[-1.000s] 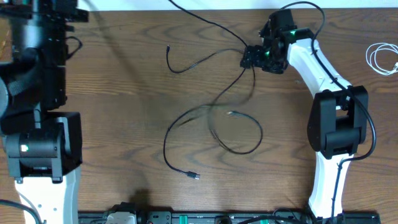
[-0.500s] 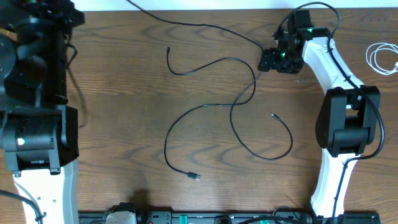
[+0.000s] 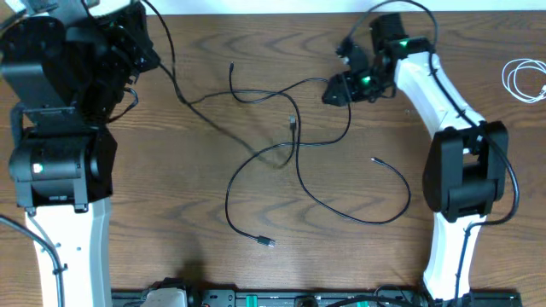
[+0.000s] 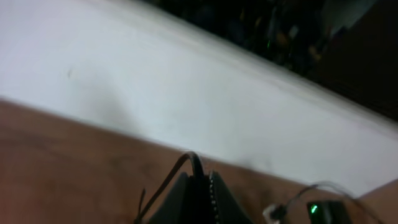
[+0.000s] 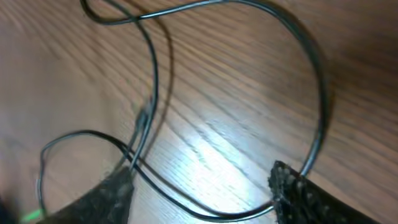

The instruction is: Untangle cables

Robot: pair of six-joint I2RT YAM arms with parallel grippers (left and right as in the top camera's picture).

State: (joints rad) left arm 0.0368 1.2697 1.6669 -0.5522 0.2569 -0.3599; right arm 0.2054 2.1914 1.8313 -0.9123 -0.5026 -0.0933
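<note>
From above, the left claw (image 3: 139, 19) is at the far left corner of the wooden table (image 3: 171, 196). One black cord leaves it and runs down toward the middle. The black cables (image 3: 298, 166) lie in loose crossing loops between the two claws, most of them nearer to the robot's base than either claw. One small plug end (image 3: 266, 242) lies well apart from both. The right claw (image 3: 334, 92) is low over the table at the far right side of these loops, and one loop passes just beside its tip. The white cable (image 3: 522, 81) is coiled alone far to the right of the right claw, at the table edge.

In the left wrist view the left claw (image 4: 200, 177) is closed completely on a black cord (image 4: 186, 158) – the cord comes out from its tip and bends to the left.

In the right wrist view the right claw (image 5: 202, 174) is wide open. Its fingers (image 5: 301, 193) stand far apart, and two black strands (image 5: 155, 87) cross the table between them – it holds nothing.
</note>
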